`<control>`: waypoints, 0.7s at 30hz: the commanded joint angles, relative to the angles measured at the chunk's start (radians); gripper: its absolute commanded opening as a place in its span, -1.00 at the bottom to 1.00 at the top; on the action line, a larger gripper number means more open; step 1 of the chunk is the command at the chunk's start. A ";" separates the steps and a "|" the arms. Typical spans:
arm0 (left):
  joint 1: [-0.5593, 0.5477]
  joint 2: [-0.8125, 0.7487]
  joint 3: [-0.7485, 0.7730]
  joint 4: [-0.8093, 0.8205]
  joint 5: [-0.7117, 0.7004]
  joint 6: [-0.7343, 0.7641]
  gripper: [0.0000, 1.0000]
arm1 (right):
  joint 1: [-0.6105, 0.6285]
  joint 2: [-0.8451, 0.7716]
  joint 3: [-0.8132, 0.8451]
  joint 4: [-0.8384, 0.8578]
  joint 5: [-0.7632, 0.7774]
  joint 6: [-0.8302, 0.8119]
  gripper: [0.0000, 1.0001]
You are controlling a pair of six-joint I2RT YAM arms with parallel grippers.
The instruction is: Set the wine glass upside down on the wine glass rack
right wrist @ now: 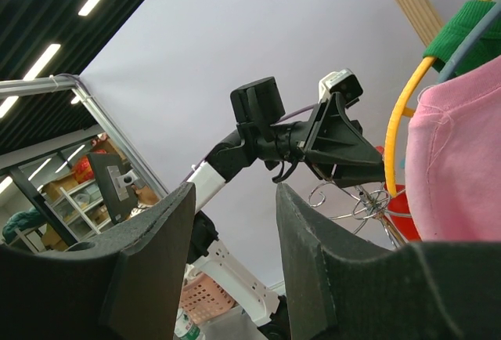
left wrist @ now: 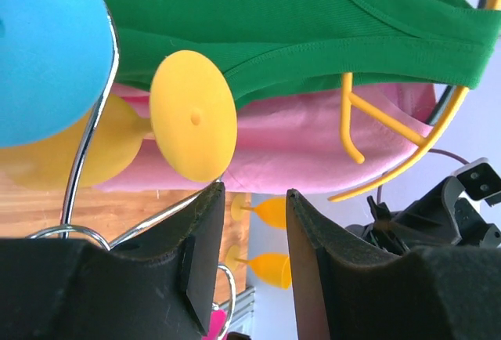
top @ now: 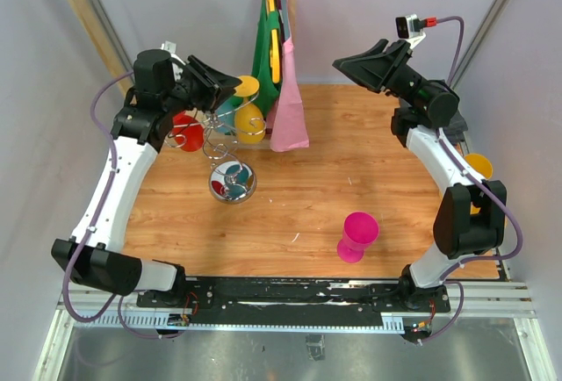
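The chrome wine glass rack [top: 219, 140] stands at the back left on its round mirror base [top: 233, 182]. A yellow wine glass [top: 248, 115] hangs upside down on it, beside a red glass [top: 186, 131] and a blue one. My left gripper [top: 230, 85] is open and empty just behind the rack top. In the left wrist view its jaws [left wrist: 254, 195] stand apart, just below the yellow glass's foot [left wrist: 193, 117], with a blue glass's foot and a rack wire [left wrist: 92, 132] at left. My right gripper [top: 340, 63] is open, empty and raised at the back right.
A magenta wine glass [top: 358, 236] stands on the table at front right. Yellow glasses [top: 479, 168] sit at the table's right edge. Green and pink garments [top: 285, 91] hang on a yellow and a grey-blue hanger, respectively, from a wooden rail just right of the rack.
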 commanded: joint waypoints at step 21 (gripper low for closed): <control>-0.010 -0.183 0.035 -0.021 0.007 0.316 -0.16 | -0.003 -0.427 0.120 -1.984 0.132 -1.311 0.08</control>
